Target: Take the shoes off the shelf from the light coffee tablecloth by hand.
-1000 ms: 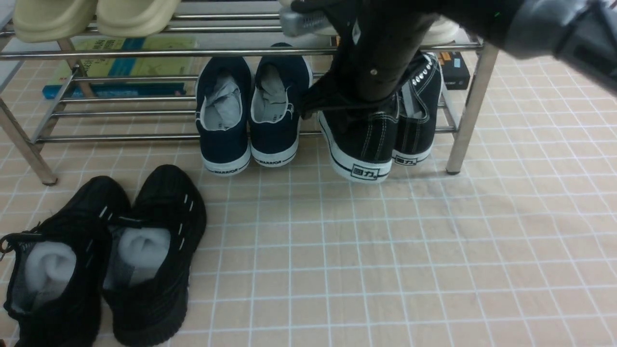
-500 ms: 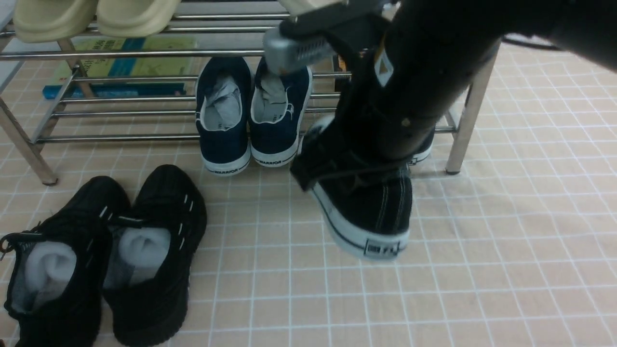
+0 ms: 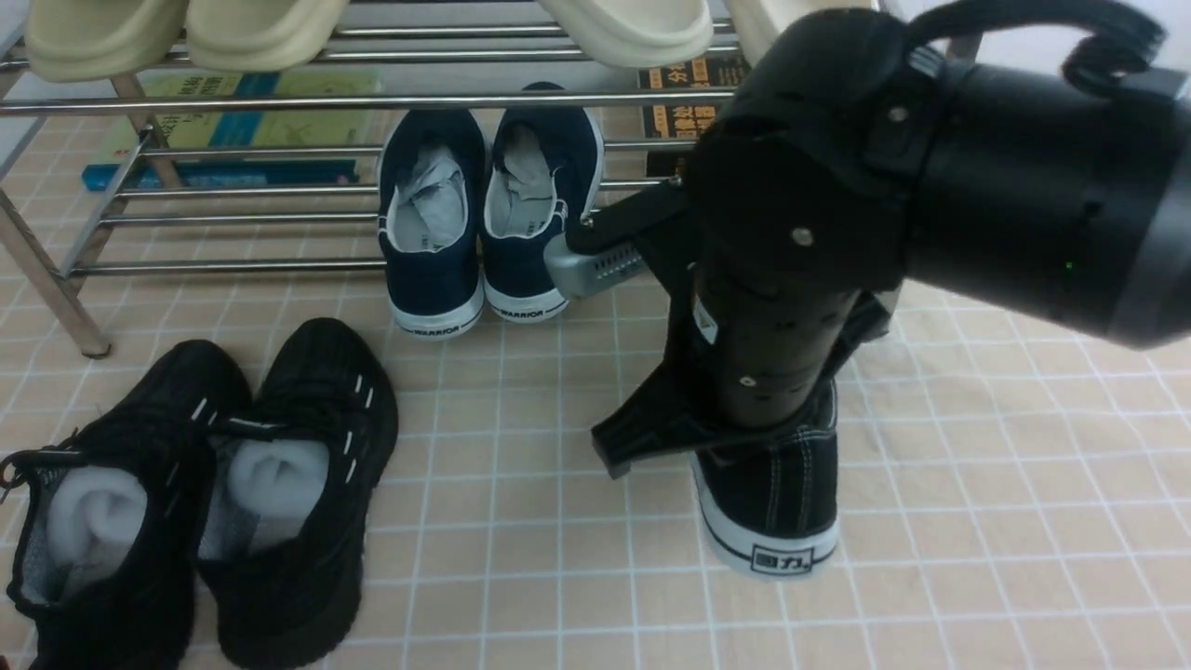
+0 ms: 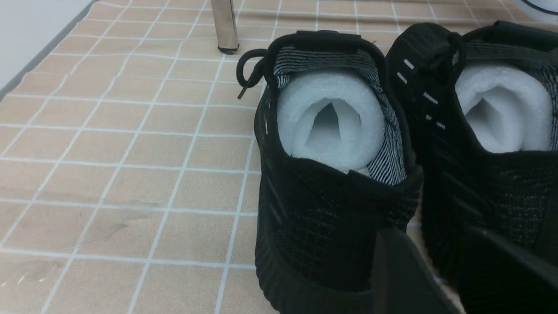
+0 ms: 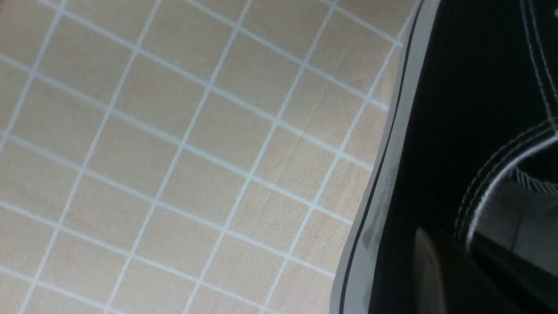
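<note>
The right claw [image 5: 440, 248] is pinched on the collar of one black canvas sneaker [image 3: 768, 493], on the near side of the shelf [image 3: 223, 267] at the tablecloth [image 3: 521, 558]. The sneaker hangs below the claw, its long axis running near to far, heel nearest. The right arm is the nearer one; lowering straight along that line looks right. The left claw stands open.

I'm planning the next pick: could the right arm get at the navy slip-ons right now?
Probably not yet: its hand looks occupied, closed on the side wall of a black canvas sneaker. Otherwise, the fronts of the navy slip-ons on the rack's lower tier look unobstructed.
</note>
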`<state>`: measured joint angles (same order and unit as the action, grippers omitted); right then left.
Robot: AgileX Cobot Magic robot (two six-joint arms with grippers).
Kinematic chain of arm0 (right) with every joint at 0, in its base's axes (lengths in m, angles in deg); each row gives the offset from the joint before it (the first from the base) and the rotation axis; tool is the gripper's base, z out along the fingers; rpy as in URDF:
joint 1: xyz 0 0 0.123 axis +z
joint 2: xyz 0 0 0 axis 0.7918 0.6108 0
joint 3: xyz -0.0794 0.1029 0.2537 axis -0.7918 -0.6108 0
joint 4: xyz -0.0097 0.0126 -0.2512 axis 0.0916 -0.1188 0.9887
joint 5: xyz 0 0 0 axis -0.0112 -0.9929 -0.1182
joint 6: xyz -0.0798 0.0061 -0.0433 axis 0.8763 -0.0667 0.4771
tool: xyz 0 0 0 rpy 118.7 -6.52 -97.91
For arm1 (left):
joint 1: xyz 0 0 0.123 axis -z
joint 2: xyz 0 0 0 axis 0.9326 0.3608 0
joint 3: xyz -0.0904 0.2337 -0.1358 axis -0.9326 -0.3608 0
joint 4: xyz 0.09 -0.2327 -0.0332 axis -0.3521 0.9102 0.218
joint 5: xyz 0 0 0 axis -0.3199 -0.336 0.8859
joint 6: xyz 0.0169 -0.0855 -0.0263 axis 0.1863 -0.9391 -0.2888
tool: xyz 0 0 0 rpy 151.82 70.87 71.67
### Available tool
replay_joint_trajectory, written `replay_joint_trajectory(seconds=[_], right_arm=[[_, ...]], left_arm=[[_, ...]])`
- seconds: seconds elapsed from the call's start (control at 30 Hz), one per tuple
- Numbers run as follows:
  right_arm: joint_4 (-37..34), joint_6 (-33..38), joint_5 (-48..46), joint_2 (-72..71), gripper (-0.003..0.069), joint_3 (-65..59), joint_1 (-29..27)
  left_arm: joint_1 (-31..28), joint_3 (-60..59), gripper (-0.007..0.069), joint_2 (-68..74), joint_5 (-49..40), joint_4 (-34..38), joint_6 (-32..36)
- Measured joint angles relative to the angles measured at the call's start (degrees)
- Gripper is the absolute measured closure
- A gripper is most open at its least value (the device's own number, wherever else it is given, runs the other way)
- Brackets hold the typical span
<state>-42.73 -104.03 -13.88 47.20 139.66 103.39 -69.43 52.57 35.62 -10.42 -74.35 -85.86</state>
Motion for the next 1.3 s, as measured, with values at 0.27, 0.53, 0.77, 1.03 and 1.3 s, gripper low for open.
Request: replay_joint_trajectory(seconds=[0.27, 0.53, 0.77, 1.03, 1.3], right_arm=[[3.79, -1.8, 9.56, 4.9, 0.0645, 0.0, -2.14], [4.03, -2.25, 14.33, 7.1, 0.0638, 0.0, -2.15], [4.36, -4.69, 16.2, 10.22, 0.0611, 0.06, -1.87], [-0.16, -3.88, 13.06, 10.63, 0.038, 3.16, -1.89], [-0.72, 5.21, 4.09, 9.22, 0.0643, 15.3, -4.99]], left_arm=[[0.0, 0.0, 0.0385, 0.0, 0.0, 0.0, 0.0], [0.0, 0.0, 0.0385, 0.0, 0.0, 0.0, 0.0], [0.0, 0.0, 0.0385, 0.0, -0.02, 0.0, -0.07], [0.0, 0.0, 0.0385, 0.0, -0.02, 0.0, -0.07], [0.0, 0.0, 0.0385, 0.0, -0.02, -0.05, -0.07]])
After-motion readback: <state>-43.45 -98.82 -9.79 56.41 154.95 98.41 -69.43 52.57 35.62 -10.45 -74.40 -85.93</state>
